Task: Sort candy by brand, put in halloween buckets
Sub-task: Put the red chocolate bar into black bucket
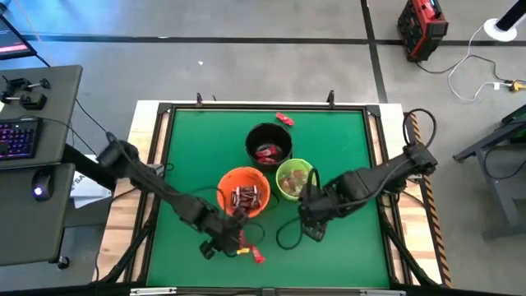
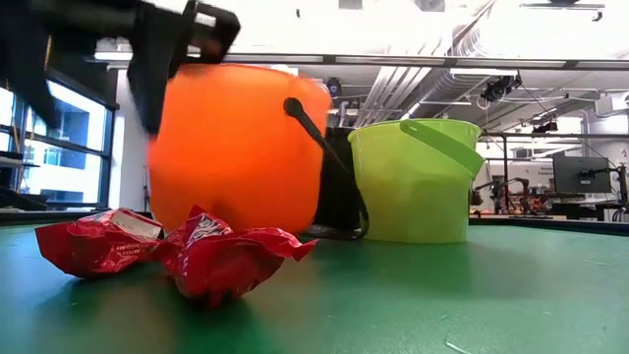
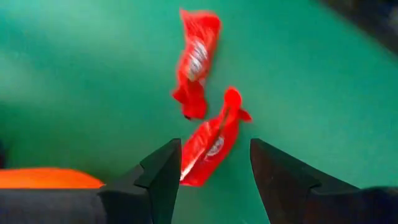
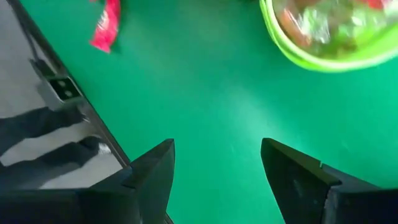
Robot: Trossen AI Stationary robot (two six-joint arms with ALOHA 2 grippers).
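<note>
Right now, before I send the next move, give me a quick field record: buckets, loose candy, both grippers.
black bucket: farthest from the arms, red candy inside
orange bucket: dark brown and silver candy inside
lime green bucket: pale greenish candy inside
loose red candies: two by the left gripper, nearer one, farther one; a third near the table's far edge
left gripper: open, over the nearer candy, holding nothing
right gripper: open, empty, beside the lime green bucket

Robotics lab or workshop: concrete floor (image 1: 246, 57), exposed ceiling ducts (image 2: 432, 74), monitors (image 2: 580, 175) behind, keyboard (image 1: 18, 136) on side desk (image 1: 49, 197), green-topped rig table (image 1: 345, 164).
</note>
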